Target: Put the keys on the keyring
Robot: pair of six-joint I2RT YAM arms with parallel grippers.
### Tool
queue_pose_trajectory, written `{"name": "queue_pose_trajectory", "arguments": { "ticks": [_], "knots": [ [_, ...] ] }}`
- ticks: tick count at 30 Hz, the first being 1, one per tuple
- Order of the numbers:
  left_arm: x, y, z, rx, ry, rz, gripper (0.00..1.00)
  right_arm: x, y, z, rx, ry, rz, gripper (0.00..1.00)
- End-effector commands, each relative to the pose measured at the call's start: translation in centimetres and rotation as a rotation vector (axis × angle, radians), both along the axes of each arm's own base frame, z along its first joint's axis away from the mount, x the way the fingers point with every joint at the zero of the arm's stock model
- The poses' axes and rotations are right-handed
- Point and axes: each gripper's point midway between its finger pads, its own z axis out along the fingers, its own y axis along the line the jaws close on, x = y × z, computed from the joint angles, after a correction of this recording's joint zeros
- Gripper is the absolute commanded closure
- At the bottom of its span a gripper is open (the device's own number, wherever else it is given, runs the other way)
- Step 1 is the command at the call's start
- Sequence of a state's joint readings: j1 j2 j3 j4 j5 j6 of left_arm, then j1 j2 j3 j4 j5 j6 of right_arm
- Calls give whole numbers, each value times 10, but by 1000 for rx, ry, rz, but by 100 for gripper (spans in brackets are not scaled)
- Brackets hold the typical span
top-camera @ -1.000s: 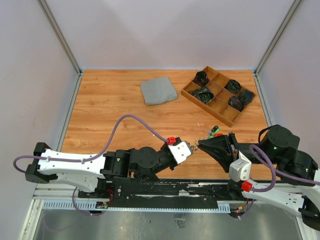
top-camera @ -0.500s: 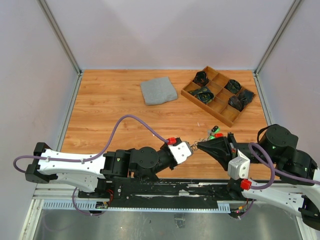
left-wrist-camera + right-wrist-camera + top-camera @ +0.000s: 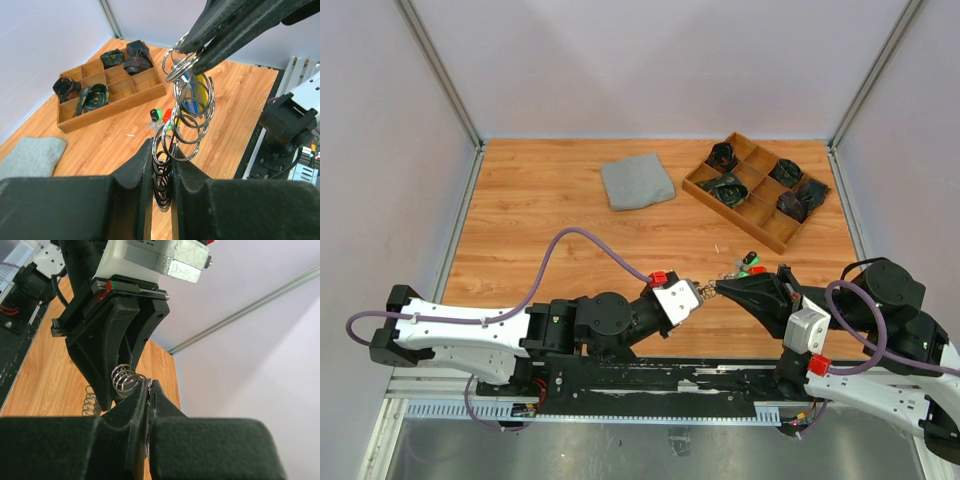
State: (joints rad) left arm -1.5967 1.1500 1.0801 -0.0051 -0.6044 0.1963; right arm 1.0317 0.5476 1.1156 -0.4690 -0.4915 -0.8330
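Observation:
The keyring [image 3: 707,289] is a chain of silvery rings stretched between my two grippers above the table's near middle. My left gripper [image 3: 698,290] is shut on its lower rings, as the left wrist view [image 3: 161,150] shows. My right gripper [image 3: 717,290] is shut on a ring at the other end [image 3: 150,382], with the coil [image 3: 125,380] beside it. A green key [image 3: 156,113] and a red key [image 3: 167,116] lie on the table below. A yellow key [image 3: 200,92] and a blue key [image 3: 190,106] show through the rings; I cannot tell whether they hang on them.
A wooden compartment tray [image 3: 760,225] with dark bundled items stands at the back right. A folded grey cloth [image 3: 636,182] lies at the back middle. Metal frame posts and white walls enclose the table.
The right arm's wrist has swung right and lower while its fingertips stayed at the ring. Both grippers have stayed nearly in place, still holding the chain.

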Motion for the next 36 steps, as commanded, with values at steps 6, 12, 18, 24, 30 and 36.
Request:
{"name": "queue_pose_trajectory", "arguments": {
  "ticks": [6,12,18,24,30,36],
  "knots": [
    [-7,-4,37,-236,70,-25,99,21,-10,61,380,46,-121,99],
    [-8,-3,48,-323,76,-32,87,29,-10,64,464,99,-146,99],
    [-18,-10,65,-386,68,-102,61,31,-12,69,515,122,-152,99],
    [-38,-24,78,-413,60,-227,40,30,-13,73,523,126,-150,100],
    [-42,-15,93,-468,74,-254,36,22,-21,78,534,118,-133,99],
    [-45,14,134,-588,44,-279,47,0,-22,83,524,138,-28,99]
  ]
}}
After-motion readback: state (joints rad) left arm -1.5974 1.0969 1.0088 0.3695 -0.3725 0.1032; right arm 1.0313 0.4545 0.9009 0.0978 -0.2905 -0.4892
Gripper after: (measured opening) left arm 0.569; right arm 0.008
